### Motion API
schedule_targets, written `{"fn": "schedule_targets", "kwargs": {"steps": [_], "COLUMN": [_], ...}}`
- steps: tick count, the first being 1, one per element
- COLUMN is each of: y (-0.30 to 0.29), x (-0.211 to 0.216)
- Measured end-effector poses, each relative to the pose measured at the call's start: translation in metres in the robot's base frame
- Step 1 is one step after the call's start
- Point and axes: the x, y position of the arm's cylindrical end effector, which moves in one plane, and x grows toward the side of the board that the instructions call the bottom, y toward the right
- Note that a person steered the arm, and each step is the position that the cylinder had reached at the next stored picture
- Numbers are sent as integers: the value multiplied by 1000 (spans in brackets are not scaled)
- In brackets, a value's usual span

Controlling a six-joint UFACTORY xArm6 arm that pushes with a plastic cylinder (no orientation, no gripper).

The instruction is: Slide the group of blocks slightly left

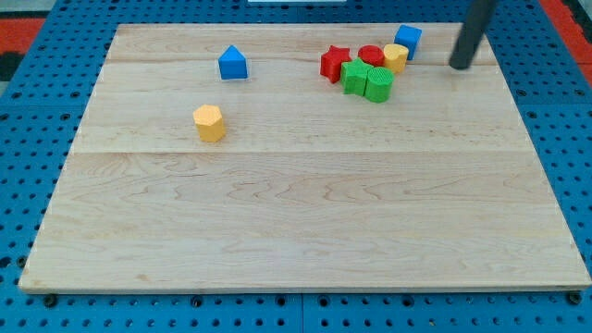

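Note:
A group of blocks sits near the view's top right of the wooden board: a red star, a red cylinder, a yellow block, a blue cube and two green blocks, touching or nearly touching. My tip is at the end of the dark rod, to the right of the group, apart from the yellow block and blue cube.
A blue triangular block lies alone at the view's top left of centre. A yellow hexagonal block lies below it. A blue pegboard surrounds the board.

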Motion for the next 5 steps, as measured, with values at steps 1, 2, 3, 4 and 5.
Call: {"fn": "schedule_targets", "kwargs": {"steps": [1,2,3,4,5], "y": [-38,-98,-126,-86,-95], "x": [10,32,32,15,4]}}
